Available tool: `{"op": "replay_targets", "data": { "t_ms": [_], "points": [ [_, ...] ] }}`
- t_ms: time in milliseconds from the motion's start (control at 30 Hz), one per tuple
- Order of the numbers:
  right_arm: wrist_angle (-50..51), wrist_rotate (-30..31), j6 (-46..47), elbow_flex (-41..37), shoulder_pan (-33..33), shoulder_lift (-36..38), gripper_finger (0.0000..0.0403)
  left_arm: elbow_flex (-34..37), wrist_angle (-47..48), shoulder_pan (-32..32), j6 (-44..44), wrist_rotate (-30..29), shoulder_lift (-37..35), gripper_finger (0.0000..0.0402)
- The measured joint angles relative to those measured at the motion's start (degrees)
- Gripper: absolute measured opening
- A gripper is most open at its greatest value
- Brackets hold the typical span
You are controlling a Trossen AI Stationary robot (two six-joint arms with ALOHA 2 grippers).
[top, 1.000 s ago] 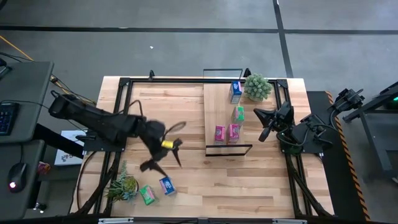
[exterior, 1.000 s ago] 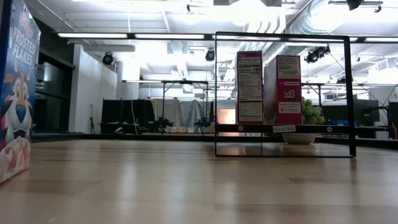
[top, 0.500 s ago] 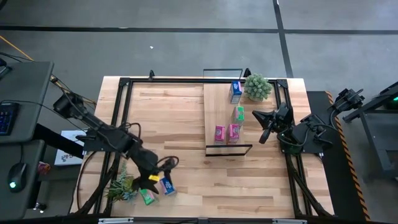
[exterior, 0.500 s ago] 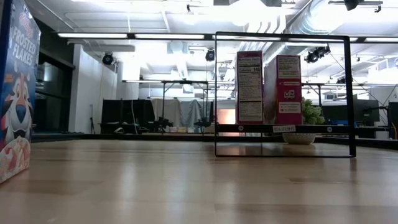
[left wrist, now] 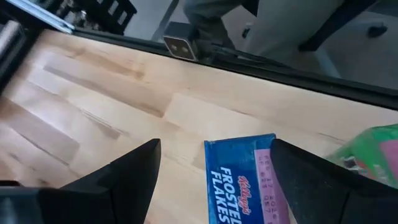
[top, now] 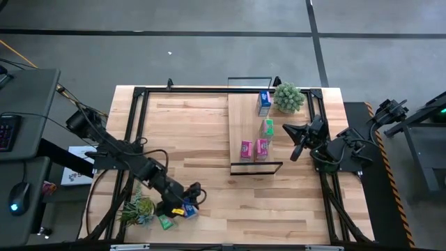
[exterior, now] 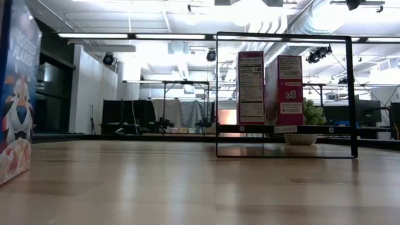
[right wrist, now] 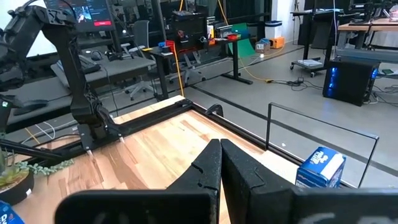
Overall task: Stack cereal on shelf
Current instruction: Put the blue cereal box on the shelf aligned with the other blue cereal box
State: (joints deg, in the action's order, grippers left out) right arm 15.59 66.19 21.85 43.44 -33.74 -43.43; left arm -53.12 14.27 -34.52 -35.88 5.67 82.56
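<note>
Wooden tabletop (top: 202, 139) carries the shelf (top: 247, 129) at far right, with four cereal boxes already on it. At the near left corner the left gripper (left wrist: 214, 180) is open above the blue cereal box (left wrist: 245, 180), fingers not yet down around it, the box off toward the right finger; a green box (top: 164, 222) lies just beside. The right gripper (right wrist: 221, 158), fingers closed and empty, waits beside the shelf.

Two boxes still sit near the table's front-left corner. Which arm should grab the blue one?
Left. The left gripper is open right over the blue box. The right gripper waits, shut, beside the shelf.
</note>
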Motion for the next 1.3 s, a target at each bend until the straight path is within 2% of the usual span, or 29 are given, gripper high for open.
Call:
{"op": "replay_targets", "data": {
  "t_ms": [200, 567, 733, 967, 1300],
  "points": [
    [0.0, 0.0, -0.3, 0.0, 0.0, 0.0, 0.0000, -0.1, 2.4, 0.0, 2.2, 2.8, 0.1, 0.0294],
    [0.0, 0.0, -0.4, 0.0, 0.0, 0.0, 0.0000, -0.3, 1.3, 1.3, -0.6, 2.1, 0.0, 0.0294],
    [0.0, 0.0, -0.3, 0.0, 0.0, 0.0, 0.0000, -5.5, 7.9, 1.5, 2.6, 2.9, 0.0, 0.0294],
    [0.0, 0.0, -0.3, 0.0, 0.0, 0.0, 0.0000, -8.2, 11.6, 1.9, 8.7, 10.6, 0.6, 0.0294],
    [0.0, -0.4, -0.3, 0.0, 0.0, 0.0, 0.0000, -8.2, 11.3, 1.8, 5.8, 8.3, 5.3, 0.0294]
  ]
}}
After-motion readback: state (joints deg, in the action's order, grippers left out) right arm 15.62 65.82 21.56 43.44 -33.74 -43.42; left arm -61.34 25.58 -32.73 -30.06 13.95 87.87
